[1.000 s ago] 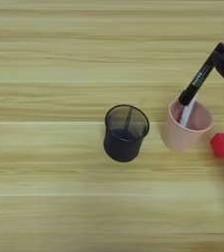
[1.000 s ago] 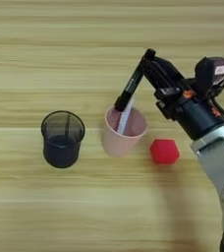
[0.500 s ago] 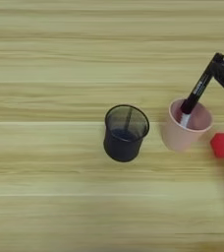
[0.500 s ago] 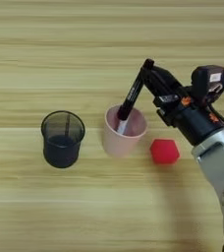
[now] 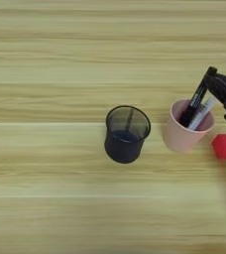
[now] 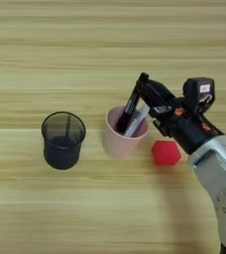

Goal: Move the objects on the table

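Black marker pen (image 6: 130, 107) lowered since a second ago, tip now inside pink cup (image 6: 121, 140), top still pinched in jaws. Release pending. Red cube (image 6: 165, 152) just below jaws; mesh cup (image 6: 62, 140) well left.

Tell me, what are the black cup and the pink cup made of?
The black cup looks like wire mesh, probably metal: you can see the table through its wall. The pink cup has a smooth, solid, matte wall, likely plastic, though that is uncertain.

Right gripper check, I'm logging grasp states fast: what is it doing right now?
Right gripper: shut on the top end of the slim black marker pen, whose lower end sits tilted inside the pink cup.
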Controlling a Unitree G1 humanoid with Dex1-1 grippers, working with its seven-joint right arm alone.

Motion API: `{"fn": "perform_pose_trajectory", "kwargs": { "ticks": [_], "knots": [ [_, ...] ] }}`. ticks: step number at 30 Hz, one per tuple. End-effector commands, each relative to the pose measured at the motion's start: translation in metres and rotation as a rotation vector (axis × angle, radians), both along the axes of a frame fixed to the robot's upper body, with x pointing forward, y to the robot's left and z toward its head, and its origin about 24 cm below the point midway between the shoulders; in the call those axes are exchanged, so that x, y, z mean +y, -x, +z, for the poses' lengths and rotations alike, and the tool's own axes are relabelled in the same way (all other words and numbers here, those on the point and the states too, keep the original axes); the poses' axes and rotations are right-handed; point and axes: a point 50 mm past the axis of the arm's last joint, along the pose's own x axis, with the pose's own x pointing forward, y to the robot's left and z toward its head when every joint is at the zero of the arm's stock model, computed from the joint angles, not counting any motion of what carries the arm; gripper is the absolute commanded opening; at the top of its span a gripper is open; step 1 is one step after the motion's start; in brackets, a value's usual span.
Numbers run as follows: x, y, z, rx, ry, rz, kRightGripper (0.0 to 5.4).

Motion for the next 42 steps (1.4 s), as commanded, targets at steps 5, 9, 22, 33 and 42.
{"fn": "perform_pose_trajectory", "kwargs": {
  "ticks": [5, 9, 22, 33, 42],
  "knots": [
    [0.003, -0.005, 0.012, -0.083, 0.034, 0.010, 0.77],
    [0.003, -0.007, 0.009, -0.076, 0.032, 0.012, 0.77],
    [0.006, -0.010, 0.003, -0.056, 0.035, 0.021, 1.45],
    [0.006, -0.010, 0.005, -0.064, 0.039, 0.019, 2.54],
    [0.010, -0.006, 0.010, -0.096, 0.040, 0.033, 3.40]
  ]
}}
